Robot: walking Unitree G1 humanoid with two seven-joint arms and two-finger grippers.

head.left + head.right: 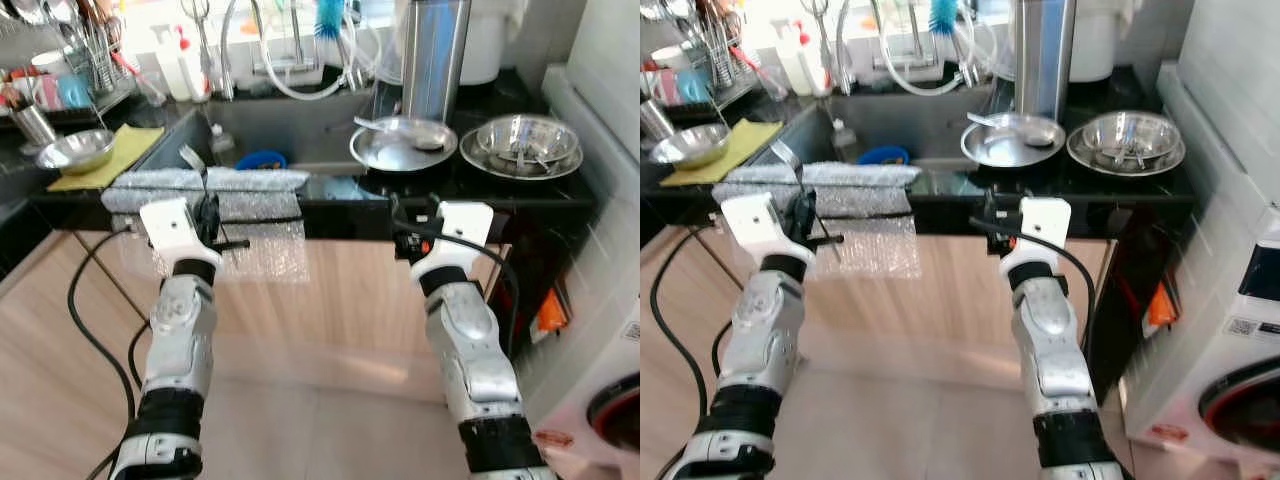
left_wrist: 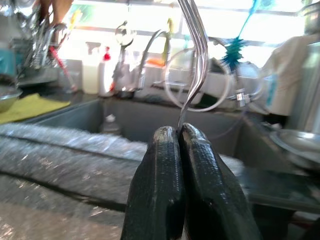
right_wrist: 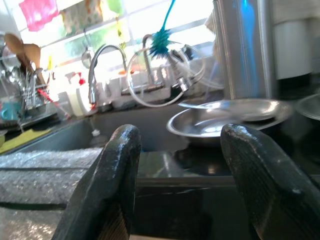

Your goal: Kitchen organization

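Black worktop (image 1: 560, 190) across upper half of frame, sink (image 1: 290, 125) sunk in upper centre. Washing machine (image 1: 1230, 390) at lower right edge. Bubble wrap (image 1: 210, 180) draped over front lip of sink, hanging down cabinet front, centre left. Tall steel canister (image 1: 435, 55) at top, right of centre. Steel plate (image 1: 403, 143) below it with a spoon lying in it; steel bowl (image 1: 527, 140) on a plate just beside, to the right. Yellow cloth (image 1: 110, 158) at upper left carrying small steel bowl (image 1: 77, 150); utensil rack (image 1: 85, 50) behind in top left corner. Blue item (image 1: 262, 158) down in sink, kind unclear.

Left claw (image 2: 181, 145) centre left, in front of bubble wrap, clamped tight on neck of fork, tines up, fork upright and clear of worktop. Right claw (image 3: 180, 150) centre right, just short of worktop edge, fingers spread wide, holding nothing, aimed toward steel plate.

Step in hand, by judgement: carrying fork to its place, probably utensil rack at top left or sink. Next move calls for lifting left arm over bubble wrap and worktop edge without snagging, then releasing fork tines-up in rack.
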